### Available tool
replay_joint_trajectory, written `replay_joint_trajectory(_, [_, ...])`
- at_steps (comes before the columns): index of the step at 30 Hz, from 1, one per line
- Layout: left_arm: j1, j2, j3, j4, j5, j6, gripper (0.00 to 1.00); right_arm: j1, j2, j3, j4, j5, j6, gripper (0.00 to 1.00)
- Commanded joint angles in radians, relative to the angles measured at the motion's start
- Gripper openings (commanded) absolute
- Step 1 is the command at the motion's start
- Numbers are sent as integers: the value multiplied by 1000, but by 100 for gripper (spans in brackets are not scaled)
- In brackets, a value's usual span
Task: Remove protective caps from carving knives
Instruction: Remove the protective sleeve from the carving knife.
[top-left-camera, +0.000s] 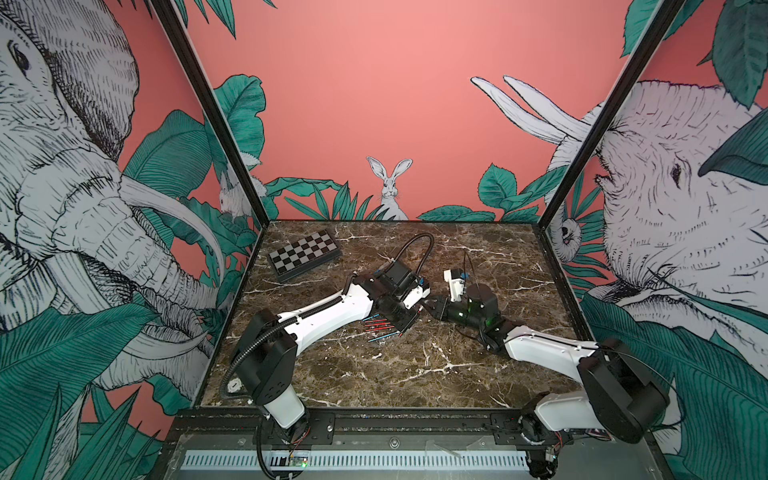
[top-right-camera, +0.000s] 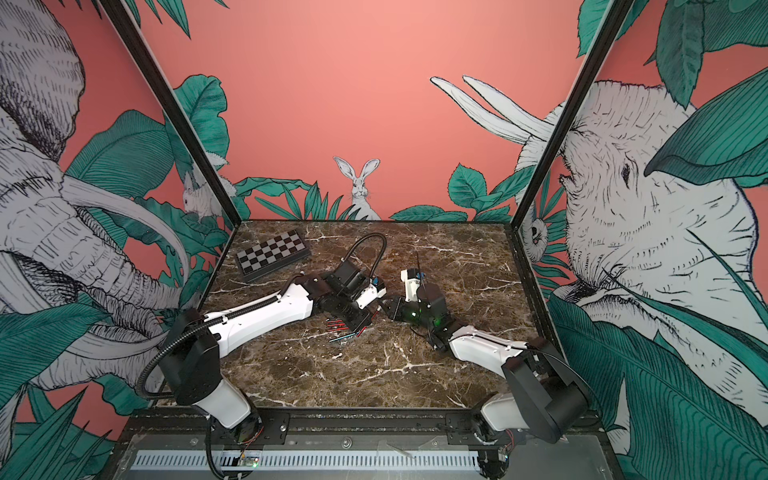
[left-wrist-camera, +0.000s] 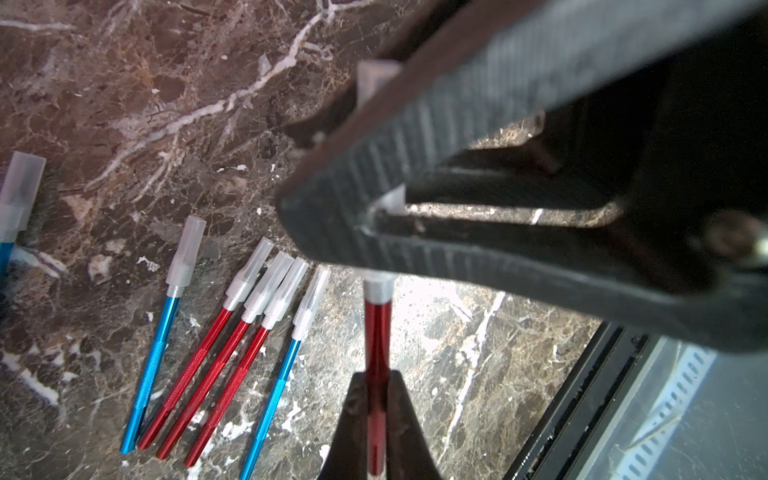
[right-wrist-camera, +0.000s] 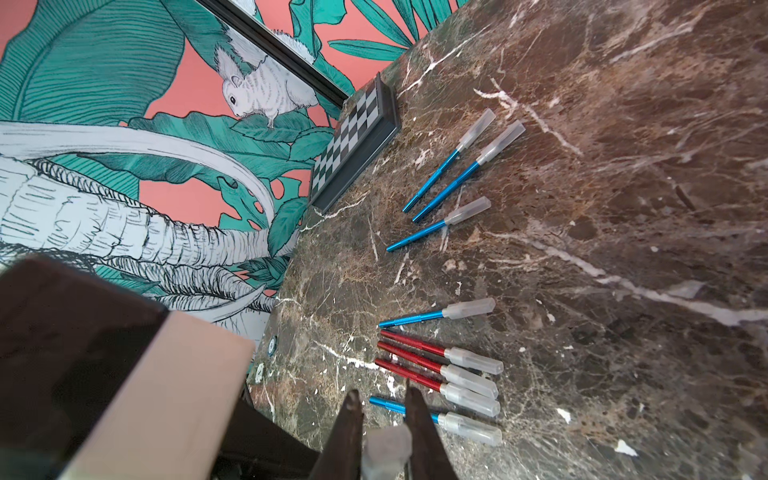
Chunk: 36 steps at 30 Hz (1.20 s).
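With my left gripper (left-wrist-camera: 376, 376) clenched on the handle of the red carving knife (left-wrist-camera: 377, 328) and my right gripper (right-wrist-camera: 384, 399) pinching its protective cap (right-wrist-camera: 386, 449) between the jaws, I worry that an off-axis pull jams the cap or drags the slick handle loose onto the capped knives (left-wrist-camera: 232, 345) just beside the left gripper.

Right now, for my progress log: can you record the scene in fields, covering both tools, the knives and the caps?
left tool: shut on handle of red knife
right tool: shut on that knife's clear cap, not yet off
table: eight more knives, five blue, three red
their caps: all on
also: checkered board
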Motion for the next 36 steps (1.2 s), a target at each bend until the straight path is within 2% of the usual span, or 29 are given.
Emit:
replay_joint_trajectory(1, [-2,-19,11,-17,-2,2,5,2,-18,-4,-32,74,-11,16])
replay_joint_trajectory(11, [-2,-16,-2,-31,-2,1,1,-10,-36,-19,-51,152,43,14])
replay_joint_trajectory(36, [-3,50,-16,-104,21,21,0,-86,-15,-48,-36,173,94,13])
